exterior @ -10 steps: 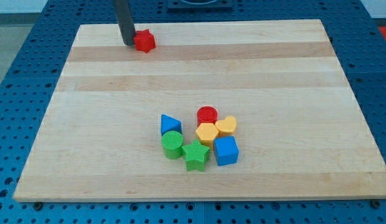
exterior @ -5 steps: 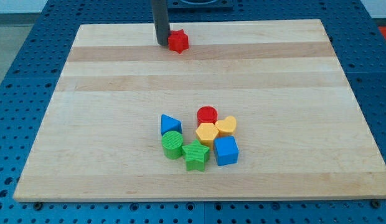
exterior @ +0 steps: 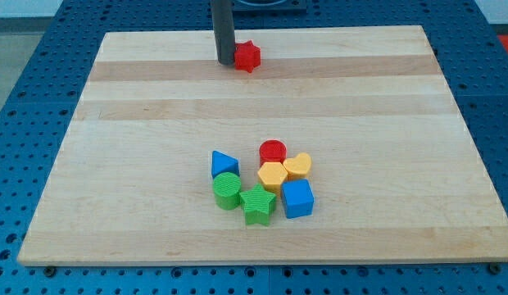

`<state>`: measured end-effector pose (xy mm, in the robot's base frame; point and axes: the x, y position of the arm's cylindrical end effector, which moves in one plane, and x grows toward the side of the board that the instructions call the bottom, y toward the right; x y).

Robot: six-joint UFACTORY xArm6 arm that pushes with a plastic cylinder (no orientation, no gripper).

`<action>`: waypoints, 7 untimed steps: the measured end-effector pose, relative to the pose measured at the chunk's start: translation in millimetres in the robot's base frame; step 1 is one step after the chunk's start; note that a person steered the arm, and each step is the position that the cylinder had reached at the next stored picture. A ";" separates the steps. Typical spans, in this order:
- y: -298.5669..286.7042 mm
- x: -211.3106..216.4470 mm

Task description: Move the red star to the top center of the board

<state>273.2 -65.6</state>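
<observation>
The red star [exterior: 247,56] lies on the wooden board [exterior: 115,123] near the view's top edge, about at the middle of its width. My tip [exterior: 225,61] stands right against the star's left side, touching it. The dark rod rises from there out of the view's top.
A cluster of blocks sits below the board's middle: a blue triangle [exterior: 223,164], a red cylinder [exterior: 273,152], a yellow heart [exterior: 298,166], a yellow hexagon [exterior: 272,175], a green cylinder [exterior: 227,190], a green star [exterior: 257,205] and a blue cube [exterior: 297,198].
My tip has slid to the view's right along the top of the board, pushing the red star ahead of it. The cluster has not moved.
</observation>
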 end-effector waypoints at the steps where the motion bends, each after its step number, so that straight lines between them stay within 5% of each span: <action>1: 0.0 11.3; 7: 26.1 32.8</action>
<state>306.0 -39.5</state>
